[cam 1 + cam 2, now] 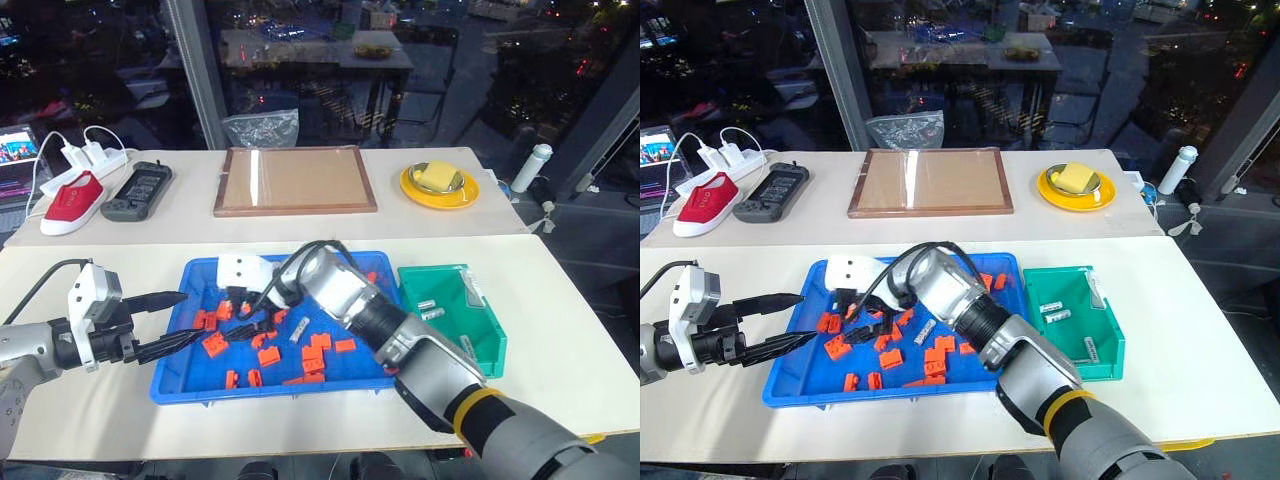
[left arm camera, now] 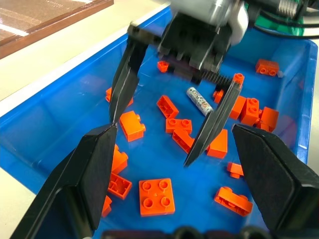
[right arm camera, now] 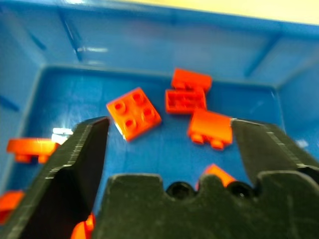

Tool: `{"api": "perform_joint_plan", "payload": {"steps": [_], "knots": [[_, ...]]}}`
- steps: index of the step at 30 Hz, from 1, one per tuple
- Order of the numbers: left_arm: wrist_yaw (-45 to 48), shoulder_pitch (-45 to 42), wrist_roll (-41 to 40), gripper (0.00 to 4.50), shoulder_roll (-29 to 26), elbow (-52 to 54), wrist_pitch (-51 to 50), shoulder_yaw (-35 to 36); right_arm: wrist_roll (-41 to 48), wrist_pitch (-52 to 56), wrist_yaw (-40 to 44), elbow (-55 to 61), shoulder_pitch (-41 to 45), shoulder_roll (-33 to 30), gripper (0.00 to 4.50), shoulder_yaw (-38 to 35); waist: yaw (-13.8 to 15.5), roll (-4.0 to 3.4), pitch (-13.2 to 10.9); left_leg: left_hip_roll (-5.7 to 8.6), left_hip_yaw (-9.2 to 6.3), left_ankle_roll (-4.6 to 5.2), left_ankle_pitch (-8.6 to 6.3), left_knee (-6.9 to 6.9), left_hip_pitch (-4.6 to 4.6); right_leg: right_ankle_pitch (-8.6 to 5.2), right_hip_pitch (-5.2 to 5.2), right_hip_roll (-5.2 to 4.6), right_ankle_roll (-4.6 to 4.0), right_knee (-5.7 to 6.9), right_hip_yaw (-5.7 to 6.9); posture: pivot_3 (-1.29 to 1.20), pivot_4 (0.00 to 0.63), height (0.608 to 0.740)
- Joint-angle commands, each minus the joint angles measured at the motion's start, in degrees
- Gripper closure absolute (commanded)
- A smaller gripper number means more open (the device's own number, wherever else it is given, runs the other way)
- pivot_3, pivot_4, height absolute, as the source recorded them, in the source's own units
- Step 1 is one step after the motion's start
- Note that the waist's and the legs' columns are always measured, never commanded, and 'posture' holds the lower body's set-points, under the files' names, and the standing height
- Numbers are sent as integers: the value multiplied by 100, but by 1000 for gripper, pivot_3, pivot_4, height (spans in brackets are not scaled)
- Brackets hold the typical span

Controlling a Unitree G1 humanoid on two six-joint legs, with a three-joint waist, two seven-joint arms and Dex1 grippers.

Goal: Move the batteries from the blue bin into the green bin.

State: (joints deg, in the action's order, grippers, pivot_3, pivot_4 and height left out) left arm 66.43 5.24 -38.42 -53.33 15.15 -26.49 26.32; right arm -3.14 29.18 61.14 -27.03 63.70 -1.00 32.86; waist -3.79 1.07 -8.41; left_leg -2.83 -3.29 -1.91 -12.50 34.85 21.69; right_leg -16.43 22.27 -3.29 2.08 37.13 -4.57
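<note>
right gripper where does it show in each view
left eye view: right gripper open over the left half of the blue bin.
right eye view: same spot, over the bin's left half.
left wrist view: facing the camera, above orange blocks, near a battery.
right wrist view: its own fingers frame the blocks.
shared landmark: the blue bin's floor.
</note>
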Motion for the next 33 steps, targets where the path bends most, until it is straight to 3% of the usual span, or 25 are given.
{"api": "perform_joint_plan", "payload": {"steps": [1,8,14,25,26,33], "knots": [[4,-59,-105,549,-44,146,-29,127,272,535,275,830,146,-466,46,-514,-5,4,3,0,-1,0,0,0,0,0,0,0,0,0,1,0,150,740],[89,-287,12,549,-161,15,-24,-117,498,1301,1270,2703,-335,-2152,46,-241,20,22,13,1,-2,2,-1,1,1,0,-4,-3,0,-5,8,0,150,740],[160,-649,16,549,-222,-105,-51,-351,48,869,889,2601,-745,-2110,46,385,-80,22,13,-7,4,4,-1,-7,-25,0,-2,6,-2,3,7,0,150,740],[343,-624,-131,549,-297,-14,-287,-246,-193,655,616,1914,-791,-1788,46,575,-4,22,12,-5,3,3,-1,2,-8,1,-2,-2,-3,-3,17,0,150,740],[349,-631,-126,549,-298,-14,-284,-248,-241,628,641,1866,-817,-1809,549,632,-4,22,12,-4,3,3,-1,2,-8,1,-2,-2,-3,-3,17,0,150,740],[358,-705,-121,549,-259,-62,-235,-251,-431,427,644,1521,-916,-1766,2806,760,-8,21,12,-5,3,3,-1,1,-9,1,-2,-2,-3,-3,19,0,150,740]]}}
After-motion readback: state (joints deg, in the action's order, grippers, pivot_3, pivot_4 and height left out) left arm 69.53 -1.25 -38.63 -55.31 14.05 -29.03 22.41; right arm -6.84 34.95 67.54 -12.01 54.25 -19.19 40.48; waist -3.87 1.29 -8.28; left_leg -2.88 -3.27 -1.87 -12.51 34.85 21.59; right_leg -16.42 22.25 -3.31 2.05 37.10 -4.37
